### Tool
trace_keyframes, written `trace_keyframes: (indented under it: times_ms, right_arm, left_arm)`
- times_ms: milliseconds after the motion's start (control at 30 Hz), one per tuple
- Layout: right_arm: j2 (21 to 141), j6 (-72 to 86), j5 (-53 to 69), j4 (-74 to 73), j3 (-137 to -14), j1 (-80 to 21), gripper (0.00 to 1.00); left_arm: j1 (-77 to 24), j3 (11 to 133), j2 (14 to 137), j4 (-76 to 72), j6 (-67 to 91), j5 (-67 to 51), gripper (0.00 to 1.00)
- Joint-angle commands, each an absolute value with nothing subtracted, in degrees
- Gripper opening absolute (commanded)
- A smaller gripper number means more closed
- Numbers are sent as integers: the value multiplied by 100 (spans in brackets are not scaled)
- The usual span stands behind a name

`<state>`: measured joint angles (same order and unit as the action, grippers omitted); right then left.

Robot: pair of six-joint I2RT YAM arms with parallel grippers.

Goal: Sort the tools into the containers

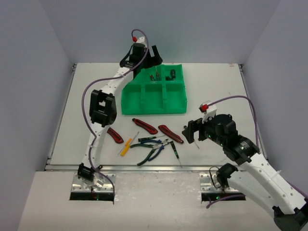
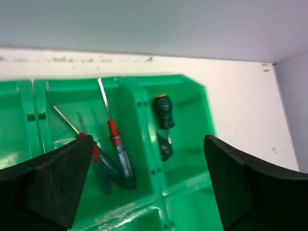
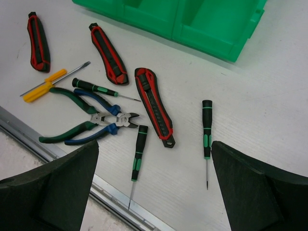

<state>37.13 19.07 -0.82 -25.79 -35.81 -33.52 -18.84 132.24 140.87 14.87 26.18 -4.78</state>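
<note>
Left tool (image 2: 148,142): hanging with fingers spread and nothing between them, over the far row of the green tray (image 1: 154,109).
Right tool (image 3: 155,144): hanging spread and empty above the loose tools on the counter (image 1: 216,86), near its front edge.
Risk, snagging: the two pliers (image 3: 103,118) are lying with handles crossing, so lifting one is likely dragging the other along.
Risk, slipping: the green-black precision screwdrivers (image 3: 207,130) are lying flat and thin; fingers closing on one may be rolling it away, and one is pointing at the front rail.
Risk, tray: the left fingers are well above the dividers, but once in, a careless pull-out may be shifting the tray.
Count, counter: three utility knives (image 3: 153,103), two yellow screwdrivers (image 3: 45,86), two pliers, three green-black precision screwdrivers.
Count, tray: at least two blue-handled screwdrivers (image 2: 124,166) lying in the far middle compartment; seemingly two dark stubby screwdrivers (image 2: 163,113) in the far right one.
</note>
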Motion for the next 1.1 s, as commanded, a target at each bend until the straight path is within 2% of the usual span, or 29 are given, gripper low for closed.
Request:
trace_keyframes:
  times_ms: [0, 167, 300, 367, 533, 600, 667, 800, 900, 1067]
  right_arm:
    - [3831, 1960, -68, -2322, -3518, -3355, 99]
    - [4267, 2401, -724, -2182, -3537, -3355, 99]
    - [4653, 2494, -1027, -2174, -3679, -3349, 99]
    - [4933, 2352, -1439, -2258, -3796, -3349, 99]
    - [6107, 2113, -1998, -2709, -4042, -3257, 96]
    - [6624, 2047, -1877, -2775, -4173, -3147, 87]
    - [7168, 1960, -1557, -2730, -4257, -2974, 68]
    - [8053, 1701, -1256, -2548, -4370, -2682, 53]
    - [8405, 1613, -903, -2417, -4394, -2498, 49]
    - [8822, 1643, -566, -2186, -4264, -2479, 48]
  left_arm:
    - [-2021, 13272, 12390, 1074, 2422, -367, 100]
    - [-2078, 12322, 10813, 1076, 2299, -138, 100]
    - [-2083, 10686, 9194, 1201, 2328, 361, 100]
    - [-2083, 8871, 7682, 1200, 2504, 723, 100]
    - [-2074, 6158, 5594, 1476, 2885, 1121, 100]
    - [-2080, 5778, 5009, 1724, 2907, 1007, 100]
    - [-2083, 5504, 4811, 2089, 2808, 772, 100]
    - [-2083, 5263, 4542, 2861, 2483, 449, 100]
    - [-2083, 5001, 4279, 3177, 2210, 436, 100]
    - [-2092, 4773, 3983, 3214, 2128, 398, 100]
